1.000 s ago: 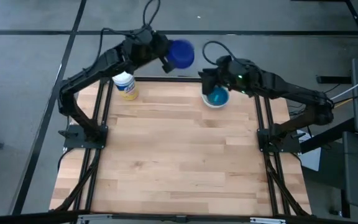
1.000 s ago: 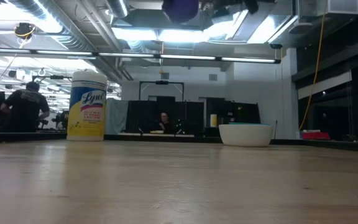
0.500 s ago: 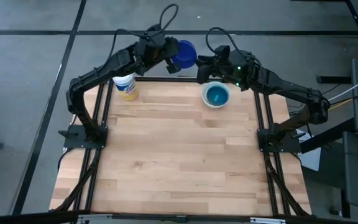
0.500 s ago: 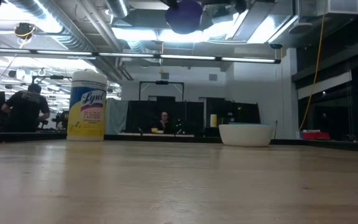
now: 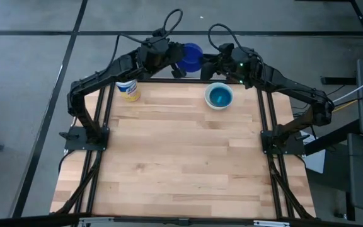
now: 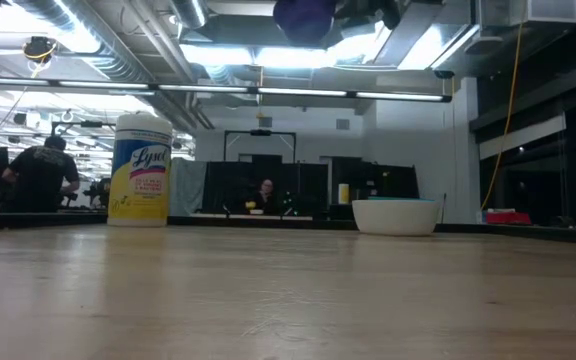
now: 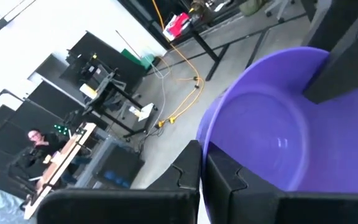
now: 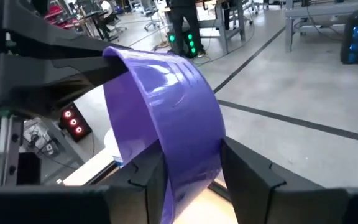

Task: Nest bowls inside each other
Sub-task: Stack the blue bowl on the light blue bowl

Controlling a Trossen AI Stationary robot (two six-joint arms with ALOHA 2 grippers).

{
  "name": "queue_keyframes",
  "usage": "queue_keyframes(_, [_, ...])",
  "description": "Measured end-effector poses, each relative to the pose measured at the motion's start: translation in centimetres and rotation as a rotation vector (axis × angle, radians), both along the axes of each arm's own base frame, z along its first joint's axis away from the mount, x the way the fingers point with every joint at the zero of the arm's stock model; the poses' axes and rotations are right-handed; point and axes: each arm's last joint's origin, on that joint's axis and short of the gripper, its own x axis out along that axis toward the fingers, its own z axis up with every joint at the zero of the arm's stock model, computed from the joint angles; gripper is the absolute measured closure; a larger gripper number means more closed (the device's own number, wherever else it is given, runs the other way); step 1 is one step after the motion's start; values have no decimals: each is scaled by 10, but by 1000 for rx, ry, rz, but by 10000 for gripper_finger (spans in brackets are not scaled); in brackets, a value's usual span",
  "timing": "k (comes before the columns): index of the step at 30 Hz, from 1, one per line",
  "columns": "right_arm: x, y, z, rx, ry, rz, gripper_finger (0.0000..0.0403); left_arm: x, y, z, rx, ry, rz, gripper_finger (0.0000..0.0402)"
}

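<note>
Since a second ago the dark blue bowl point(image 5: 192, 57) has shifted right along the top centre of the high view, and the right pincer point(image 5: 214, 58) has left the stack and come up to meet it. The bowl hangs in the air off the worktop's point(image 5: 181, 151) far edge. The left pincer point(image 5: 176, 63) is clamped fully shut on its rim. The right pincer's fingers point(image 8: 247, 174) straddle the opposite wall, about half open; can't tell if they grip yet. Looks like a mid-air handover.

Done: teal bowl point(image 5: 220, 96) sits inside the white bowl point(image 5: 209, 101), upper right of the worktop. Left: drop the blue one into that stack. No red or green bowl visible. Lysol wipes canister point(image 5: 128, 86) stands upper left, untouched.
</note>
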Motion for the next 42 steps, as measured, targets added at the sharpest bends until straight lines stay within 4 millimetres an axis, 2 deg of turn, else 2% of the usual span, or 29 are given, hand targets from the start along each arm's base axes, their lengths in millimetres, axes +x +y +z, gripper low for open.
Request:
queue_keyframes(4, [-2, -4, 0, 20, -13, -15, 275, 1, -3, 1, 10, -5, -9, 399])
queue_keyframes(5, [-2, -6, 0, 28, -14, -1, 292, 2, -4, 1, 9, -6, -17, 399])
queue_keyframes(7, [-3, -8, -2, 39, -5, 19, 353, 2, -4, 2, 3, -16, -39, 399])
queue_keyframes(9, [-3, -11, -3, 28, 17, 19, 384, 2, -4, 2, -5, -25, -59, 396])
queue_keyframes(15, [-7, -17, -10, 86, 59, -30, 398, 2, -1, 3, 1, -8, -168, 342])
queue_keyframes(18, [-7, -27, -27, 173, 148, -59, 399, 1, 0, 2, 49, 58, -210, 306])
queue_keyframes(23, [4, -43, -49, 261, 217, 0, 401, -4, 3, 5, 136, 154, -226, 264])
queue_keyframes(26, [8, -51, -67, 304, 318, 9, 401, -7, 8, 6, 162, 177, -164, 249])
queue_keyframes(28, [3, -59, -80, 335, 430, -11, 401, -16, 9, 13, 163, 147, -107, 244])
queue_keyframes(32, [-14, -76, -105, 413, 658, -71, 401, -41, 5, 32, 85, -28, -55, 241])
queue_keyframes(36, [-30, -93, -129, 478, 716, -89, 402, -61, 0, 45, 34, -146, -39, 247])
queue_keyframes(42, [-53, -104, -175, 600, 792, -108, 402, -80, -8, 52, -11, -177, -28, 251])
